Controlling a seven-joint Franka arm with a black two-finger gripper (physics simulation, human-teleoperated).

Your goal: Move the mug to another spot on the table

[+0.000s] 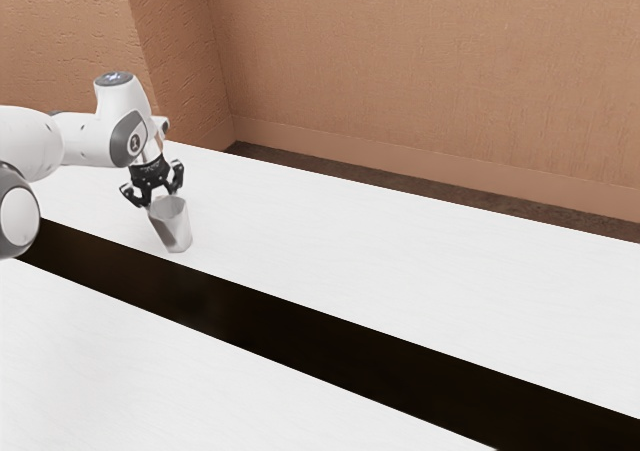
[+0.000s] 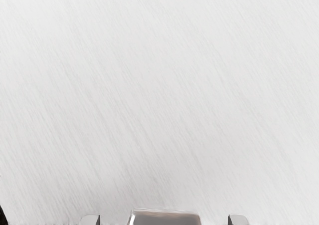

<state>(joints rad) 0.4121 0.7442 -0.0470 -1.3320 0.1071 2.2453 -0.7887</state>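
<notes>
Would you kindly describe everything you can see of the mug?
The mug is a plain grey, metallic-looking cup that tapers toward its base. It rests on the white table near the dark gap and stands upright. The gripper sits just over its rim, fingers open on either side, with gaps showing in the wrist view.

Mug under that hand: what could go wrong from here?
The mug stands straight under the hand, but it might tip over or slip loose when moved. It is also close to the dark gap in the white table, so a careless move that way could drop it in.
</notes>
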